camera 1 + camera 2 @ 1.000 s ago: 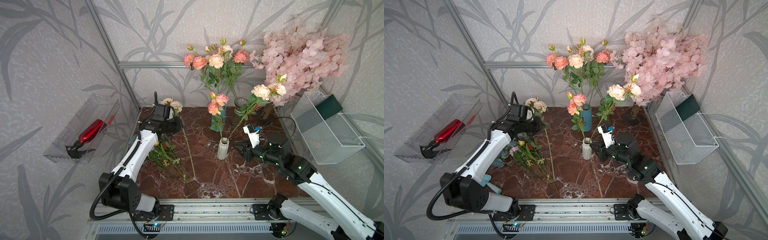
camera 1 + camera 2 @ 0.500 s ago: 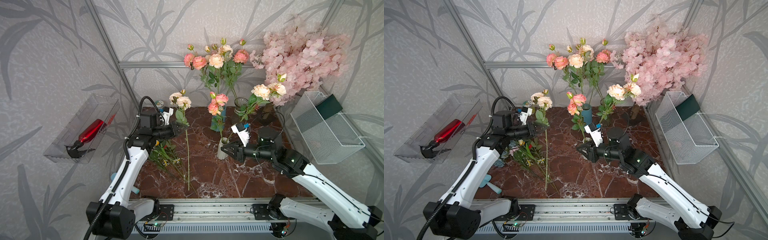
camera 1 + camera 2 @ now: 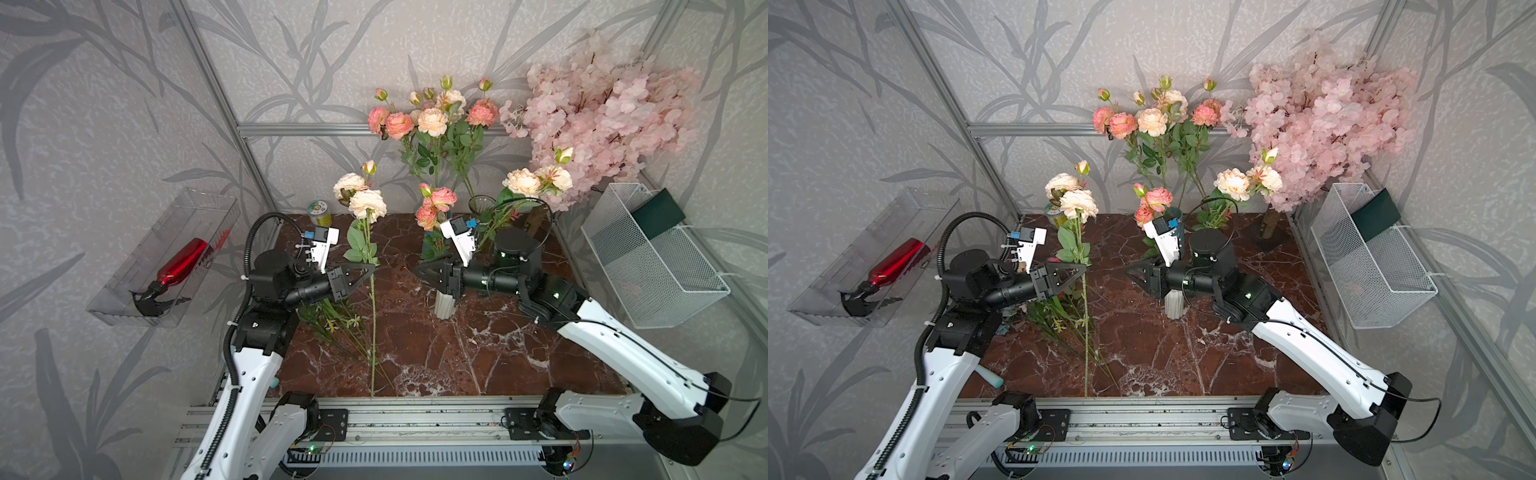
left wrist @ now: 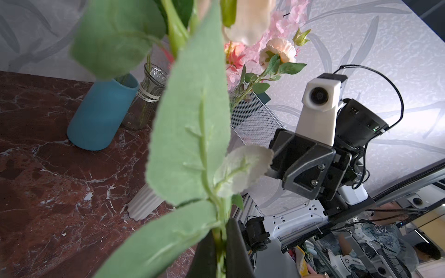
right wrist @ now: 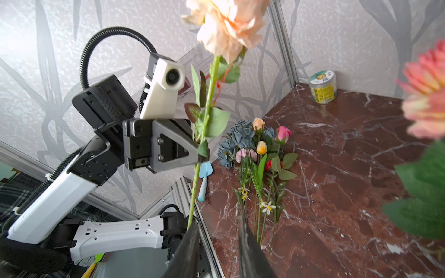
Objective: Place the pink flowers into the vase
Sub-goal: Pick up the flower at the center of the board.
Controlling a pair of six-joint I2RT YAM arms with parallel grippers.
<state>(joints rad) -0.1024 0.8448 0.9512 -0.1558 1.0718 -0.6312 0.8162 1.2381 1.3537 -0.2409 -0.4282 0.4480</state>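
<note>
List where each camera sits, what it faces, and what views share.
Both top views: high at the front, looking down on the red-brown marble tabletop; left arm and right arm show, left tool shut on the pale peach long-stemmed flower spray, right tool near the white ribbed vase.
Left wrist: on the left arm, facing the right arm past the spray's leaves; its own fingers show.
Right wrist: on the right arm, facing the left arm; its open fingers show.
Shared: both wrist views show the spray.

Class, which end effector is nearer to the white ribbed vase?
Right. The right end effector hangs just by the vase; the left end effector is farther aside, gripping a flower stem.
</note>
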